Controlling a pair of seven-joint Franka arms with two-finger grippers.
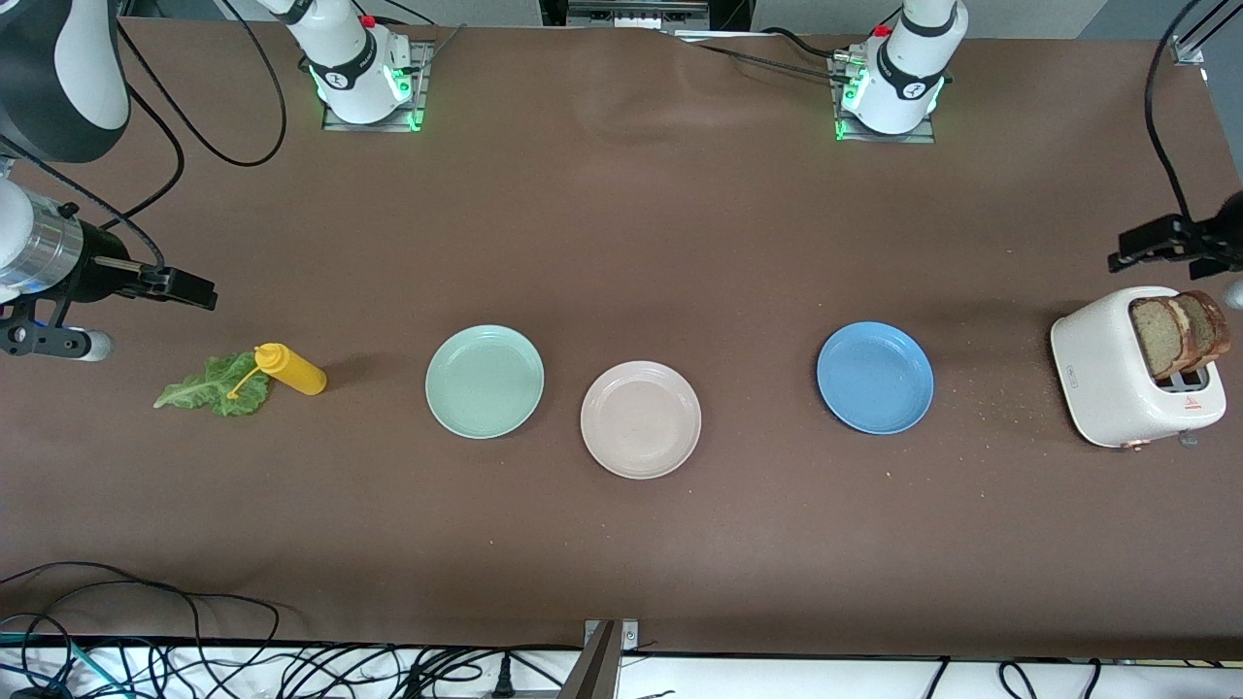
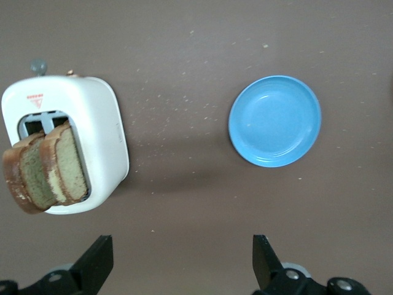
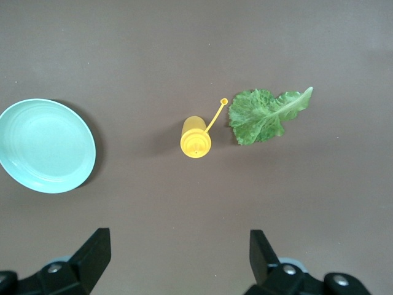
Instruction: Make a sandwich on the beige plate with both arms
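the brown worktop (image 1: 621,214) carries a white toaster (image 1: 1117,374) with two bread slices (image 1: 1180,332) standing in its slots and a red warning triangle on top. the empty beige plate (image 1: 640,418) sits between a mint green plate (image 1: 485,381) and a blue plate (image 1: 875,378). a lettuce leaf (image 1: 209,386) touches a yellow squeeze bottle (image 1: 291,369). left end effector (image 2: 181,261) hangs spread wide and empty near the toaster; right end effector (image 3: 178,258) likewise, above bottle and leaf.
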